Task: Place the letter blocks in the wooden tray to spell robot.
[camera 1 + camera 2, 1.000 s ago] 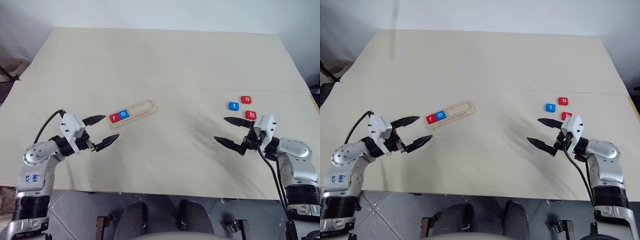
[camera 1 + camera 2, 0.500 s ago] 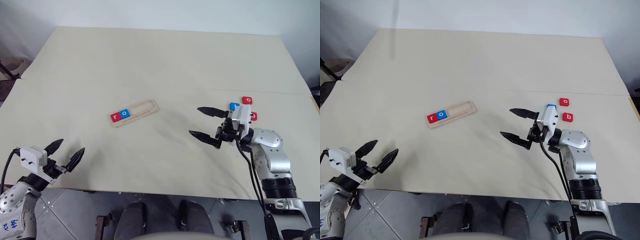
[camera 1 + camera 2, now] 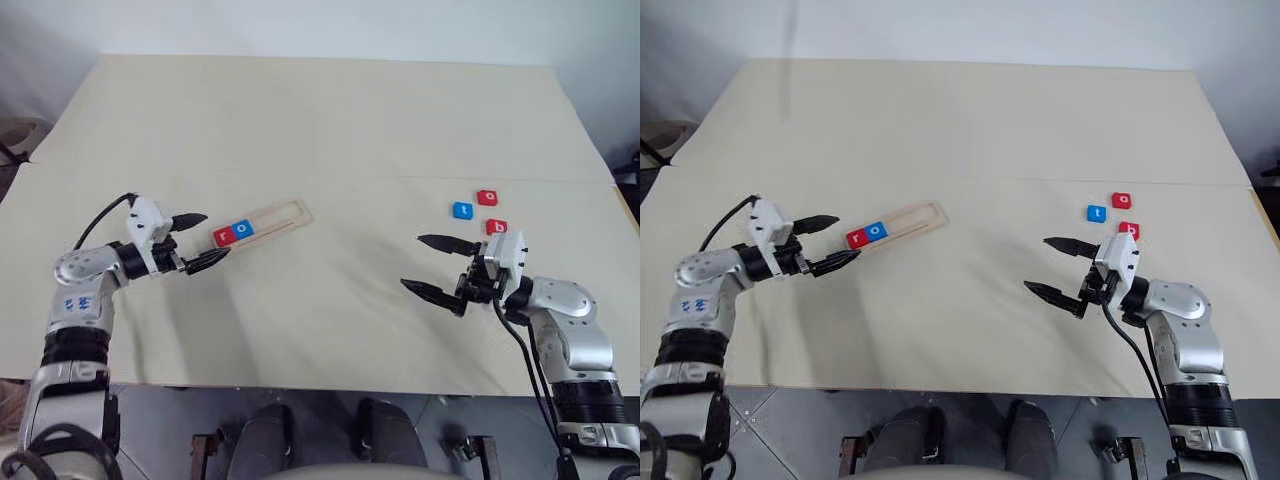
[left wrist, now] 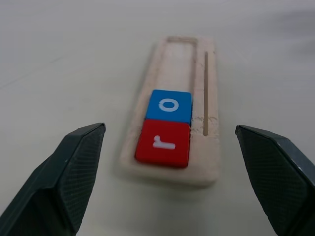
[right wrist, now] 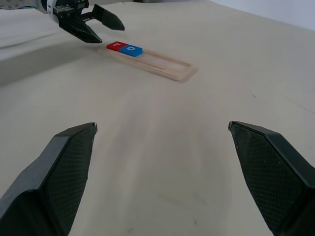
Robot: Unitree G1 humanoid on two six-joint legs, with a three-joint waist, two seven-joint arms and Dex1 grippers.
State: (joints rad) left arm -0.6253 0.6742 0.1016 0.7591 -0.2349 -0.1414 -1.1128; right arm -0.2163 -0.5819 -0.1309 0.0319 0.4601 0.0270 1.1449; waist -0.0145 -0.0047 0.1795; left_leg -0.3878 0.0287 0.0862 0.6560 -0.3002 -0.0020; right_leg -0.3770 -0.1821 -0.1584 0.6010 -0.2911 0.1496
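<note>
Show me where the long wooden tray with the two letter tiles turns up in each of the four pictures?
Left eye view: wooden tray, left of centre, by the left gripper.
Right eye view: same spot.
Left wrist view: centre, between the fingers.
Right wrist view: upper middle.
Shared landmark: the red r tile at the tray's end.

Tray (image 4: 167,167) – pale matt wood, slightly rough; blocks (image 4: 165,132) smooth plastic; fingers (image 4: 64,182) textured black.

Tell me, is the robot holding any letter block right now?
No. Both the left gripper and the right gripper are open and empty.
</note>
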